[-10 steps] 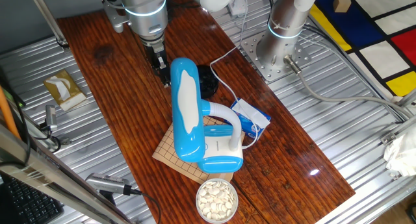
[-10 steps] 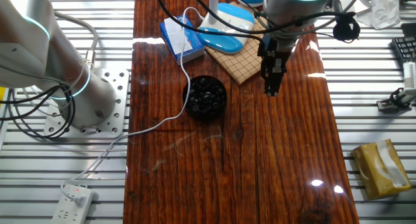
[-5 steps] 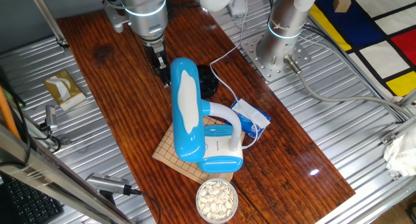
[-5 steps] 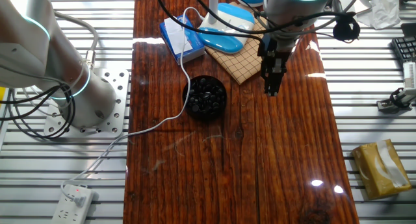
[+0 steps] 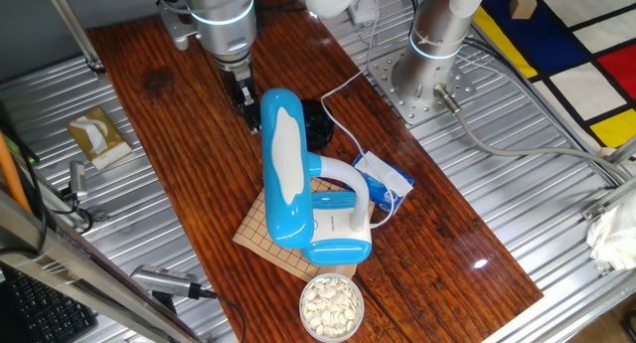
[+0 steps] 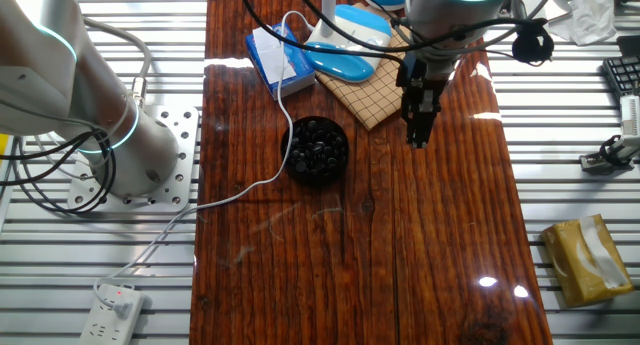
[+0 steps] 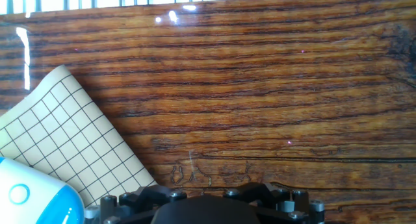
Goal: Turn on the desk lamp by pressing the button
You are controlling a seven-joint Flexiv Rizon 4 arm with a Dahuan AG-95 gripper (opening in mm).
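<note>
The big sky-blue and white plastic desk lamp (image 5: 298,184) is sitting on a tan gridded square mat (image 5: 260,230) near the middle of the glossy reddish-brown wooden tabletop (image 6: 440,235), its long oblong head with the white light strip stretching out over the table and its boxy base resting on the mat. In the hand view only a rounded blue-and-white corner of the lamp (image 7: 29,195) is peeking in at the bottom left, with a small round ring on it.

The dark two-finger gripper (image 6: 417,130) is hanging just beside the lamp's head, pointing down at bare wood next to the mat — not touching the lamp. The fingers are apart, and the hand view is only catching the gripper's dark body along the bottom edge.

Other stuff: a round black bowl of dark pieces (image 6: 318,148) is sitting near the lamp, a small blue and white packet (image 5: 383,181) is lying just beside the curved white neck, and a white cable (image 6: 250,185) is trailing off the table. A white bowl of pale pieces (image 5: 331,305) is sitting right by the mat's corner.
</note>
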